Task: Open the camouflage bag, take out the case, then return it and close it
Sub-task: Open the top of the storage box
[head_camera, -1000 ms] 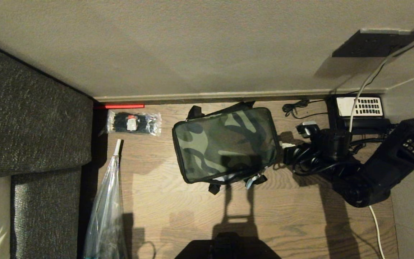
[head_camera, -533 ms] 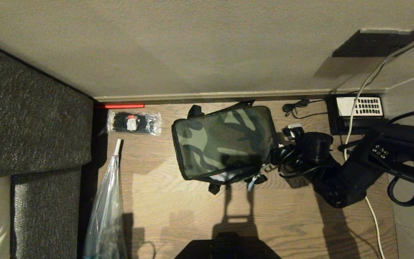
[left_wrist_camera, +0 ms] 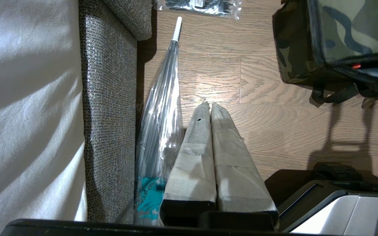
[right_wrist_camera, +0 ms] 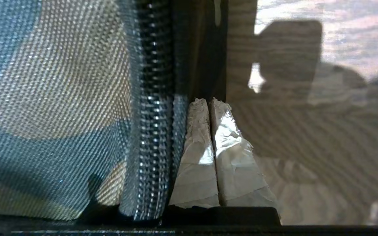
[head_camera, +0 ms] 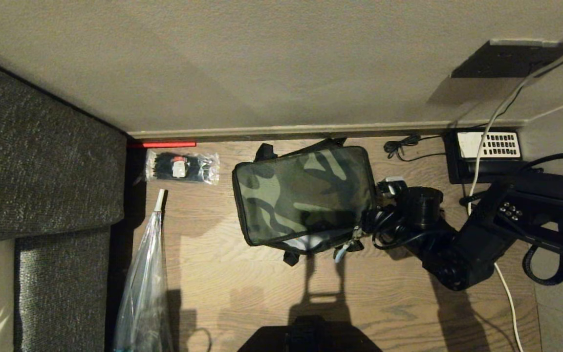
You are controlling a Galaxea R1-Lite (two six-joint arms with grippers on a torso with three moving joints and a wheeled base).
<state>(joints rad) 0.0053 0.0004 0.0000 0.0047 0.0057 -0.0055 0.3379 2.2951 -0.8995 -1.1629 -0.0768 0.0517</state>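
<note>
Head view: the camouflage bag (head_camera: 305, 195) lies near the floor's back edge; the right hand (head_camera: 365, 221) has closed in against its right side. Left wrist view: the left hand (left_wrist_camera: 207, 105) hangs pinched together, empty. Right wrist view: the right hand's fingers (right_wrist_camera: 197, 131), pressed together and empty, touch the zipper (right_wrist_camera: 149, 108), probably nudging the bag.

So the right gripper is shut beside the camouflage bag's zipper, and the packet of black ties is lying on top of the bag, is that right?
Not quite. The right gripper is shut beside the camouflage bag and its zipper, but the packet of black ties is not on the bag. The head view shows it lying on the wooden floor, apart from the bag, to the bag's left.
</note>
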